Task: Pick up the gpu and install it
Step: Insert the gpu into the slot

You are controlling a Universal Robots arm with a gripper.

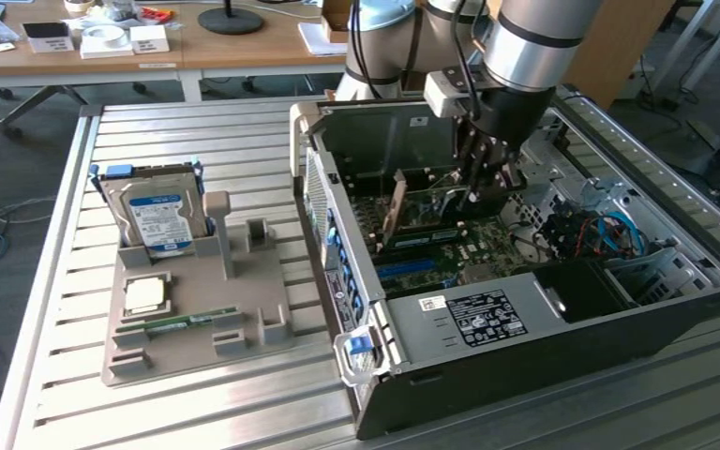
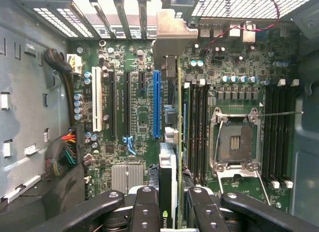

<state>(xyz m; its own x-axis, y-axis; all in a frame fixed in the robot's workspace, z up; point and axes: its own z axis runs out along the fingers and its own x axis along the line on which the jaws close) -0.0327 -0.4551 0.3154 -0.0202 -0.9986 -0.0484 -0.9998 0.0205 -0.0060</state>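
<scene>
The gpu point(image 1: 426, 204) hangs inside the open computer case point(image 1: 547, 328), just above the motherboard. My gripper point(image 1: 483, 187) is shut on it from above. In the wrist view the gpu point(image 2: 168, 162) appears edge-on, a thin card clamped between my black fingers point(image 2: 144, 207). Its silvery bracket point(image 2: 172, 37) reaches toward the case's rear slot openings. The card runs alongside the long blue slot point(image 2: 157, 105), offset toward the processor socket. I cannot tell whether its lower edge touches the board.
A grey holder point(image 1: 191, 328) on the slatted table carries a hard drive with a blue label point(image 1: 157, 216), a processor chip point(image 1: 145, 295) and a green memory stick point(image 1: 185, 323). Case walls, a cable bundle point(image 2: 65, 147) and the open processor socket point(image 2: 237, 142) surround the card.
</scene>
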